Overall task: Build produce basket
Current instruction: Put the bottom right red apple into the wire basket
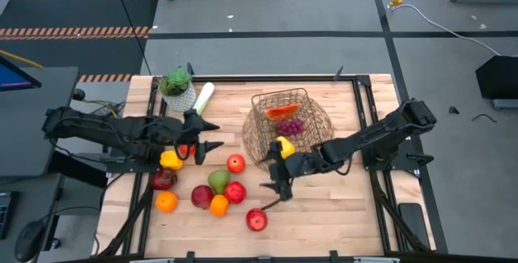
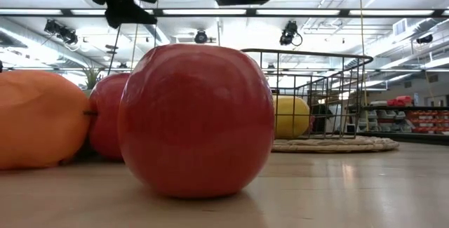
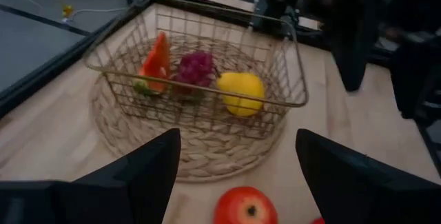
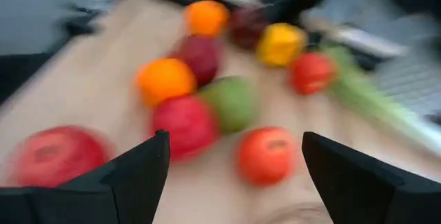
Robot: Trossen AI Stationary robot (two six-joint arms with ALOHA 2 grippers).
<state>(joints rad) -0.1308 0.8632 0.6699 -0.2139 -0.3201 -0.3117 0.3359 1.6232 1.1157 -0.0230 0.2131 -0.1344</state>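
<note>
- Right gripper (image 1: 278,184), fingers spread and empty, hangs at frame centre beside the wire basket (image 1: 261,137).
- Left gripper (image 1: 209,136), fingers open, hovers left of centre above an apple (image 1: 235,163).

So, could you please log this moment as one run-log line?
basket: fruit slice, grapes, yellow fruit inside | left gripper: open, empty, beside plant pot | right gripper: open, empty, above table near red apple
</note>
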